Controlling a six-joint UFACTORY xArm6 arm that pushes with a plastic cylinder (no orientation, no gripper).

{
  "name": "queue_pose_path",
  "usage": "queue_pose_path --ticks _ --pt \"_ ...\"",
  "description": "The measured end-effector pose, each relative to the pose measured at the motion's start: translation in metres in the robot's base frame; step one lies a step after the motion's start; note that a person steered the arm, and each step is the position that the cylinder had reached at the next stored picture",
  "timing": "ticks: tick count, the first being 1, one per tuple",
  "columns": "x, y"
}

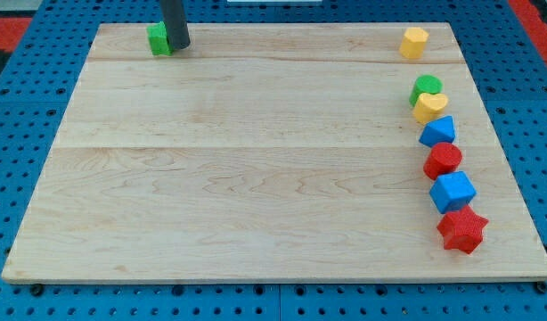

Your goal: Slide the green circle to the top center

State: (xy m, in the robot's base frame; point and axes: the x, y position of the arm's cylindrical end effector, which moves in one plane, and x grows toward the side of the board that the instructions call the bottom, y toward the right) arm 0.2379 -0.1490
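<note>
The green circle (426,86) lies near the board's right edge, touching a yellow block (429,108) just below it. My tip (178,46) is at the view's top left, far from the green circle, and touches the right side of another green block (158,38), whose shape is partly hidden by the rod.
A yellow hexagon-like block (414,42) sits at the top right. Below the yellow block a column runs down the right edge: a blue block (438,132), a red block (443,160), a blue cube (453,191), a red star (461,230). The wooden board (256,160) lies on a blue pegboard.
</note>
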Motion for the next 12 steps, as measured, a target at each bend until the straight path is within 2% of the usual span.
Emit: queue_pose_path --ticks 3,4,6,8,9,10,11,12 --pt "-0.019 -0.054" --pt "-0.004 -0.026" --pt "0.055 0.157" --pt "0.063 0.317" --pt "0.076 0.377" --pt "0.117 0.402" --pt "0.136 0.390" --pt "0.115 0.381"
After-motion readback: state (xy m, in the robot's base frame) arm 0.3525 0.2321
